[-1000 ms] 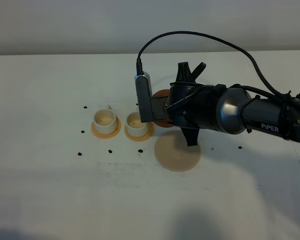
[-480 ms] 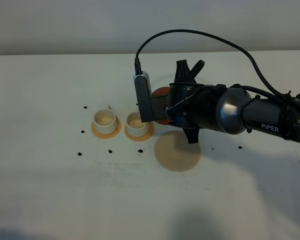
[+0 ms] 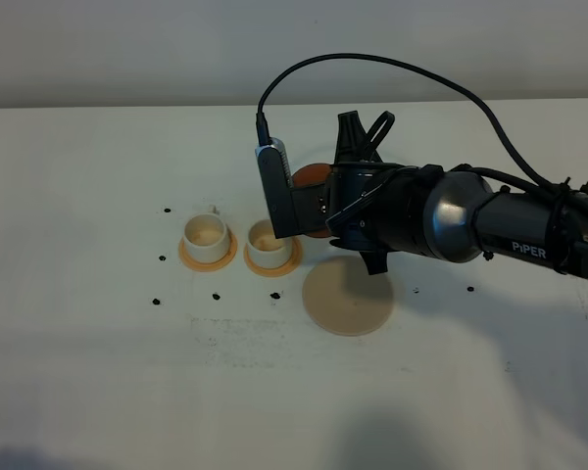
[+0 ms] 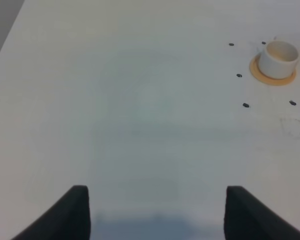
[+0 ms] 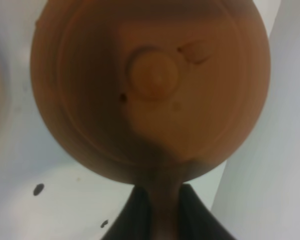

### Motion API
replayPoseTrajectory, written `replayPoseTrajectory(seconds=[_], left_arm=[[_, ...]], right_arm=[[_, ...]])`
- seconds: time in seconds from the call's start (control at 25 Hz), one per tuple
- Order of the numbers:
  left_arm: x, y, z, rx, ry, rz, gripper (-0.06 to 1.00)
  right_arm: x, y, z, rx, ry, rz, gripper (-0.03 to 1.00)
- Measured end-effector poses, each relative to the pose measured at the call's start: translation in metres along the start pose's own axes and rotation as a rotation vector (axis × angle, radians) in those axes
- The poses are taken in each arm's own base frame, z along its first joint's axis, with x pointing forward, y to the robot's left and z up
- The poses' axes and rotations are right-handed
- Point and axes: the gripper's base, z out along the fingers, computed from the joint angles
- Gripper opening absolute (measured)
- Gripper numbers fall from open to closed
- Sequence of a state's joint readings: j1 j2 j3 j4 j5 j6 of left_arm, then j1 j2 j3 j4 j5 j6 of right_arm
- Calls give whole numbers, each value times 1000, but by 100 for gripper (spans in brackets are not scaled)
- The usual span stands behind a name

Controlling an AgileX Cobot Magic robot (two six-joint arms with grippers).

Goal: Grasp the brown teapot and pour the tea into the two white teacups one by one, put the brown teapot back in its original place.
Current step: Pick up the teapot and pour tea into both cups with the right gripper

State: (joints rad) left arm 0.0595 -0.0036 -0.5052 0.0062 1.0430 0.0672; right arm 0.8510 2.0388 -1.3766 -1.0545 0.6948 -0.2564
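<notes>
Brown teapot (image 3: 309,176) held in the air by the right tool (image 3: 321,208), seen from the high camera. Only a reddish sliver of the pot shows behind the arm's wrist camera. It hangs just beside the nearer teacup (image 3: 268,243), with the farther teacup (image 3: 206,235) beyond. Each cup stands on a small orange coaster (image 3: 208,258). The large beige coaster (image 3: 348,297), the pot's home, lies bare on the white tabletop (image 3: 98,372). We cannot tell whether either cup holds tea.

Left wrist view: the left tool (image 4: 157,215) hovers with jaws spread wide and nothing between them, well apart from the farther teacup (image 4: 278,57).

Right wrist view: we look down on the pot's round lid and its knob (image 5: 152,75). The right tool (image 5: 165,215) is clamped on the loop handle (image 5: 165,197), a dark finger (image 5: 140,215) on either side.

We judge the pot to be stiff, brittle clay, smooth, and fairly heavy if full. The handle is the right hold, but the weight hangs off it. The pot may therefore swivel in the grip, and the lid may slide when tilted.
</notes>
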Motion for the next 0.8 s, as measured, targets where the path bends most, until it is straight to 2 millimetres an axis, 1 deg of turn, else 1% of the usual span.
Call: replayPoseTrajectory(seconds=[0.8], left_arm=[[0,0,0,0,0,0,59]], right_arm=[[0,-6,0,64,4,-91,8]])
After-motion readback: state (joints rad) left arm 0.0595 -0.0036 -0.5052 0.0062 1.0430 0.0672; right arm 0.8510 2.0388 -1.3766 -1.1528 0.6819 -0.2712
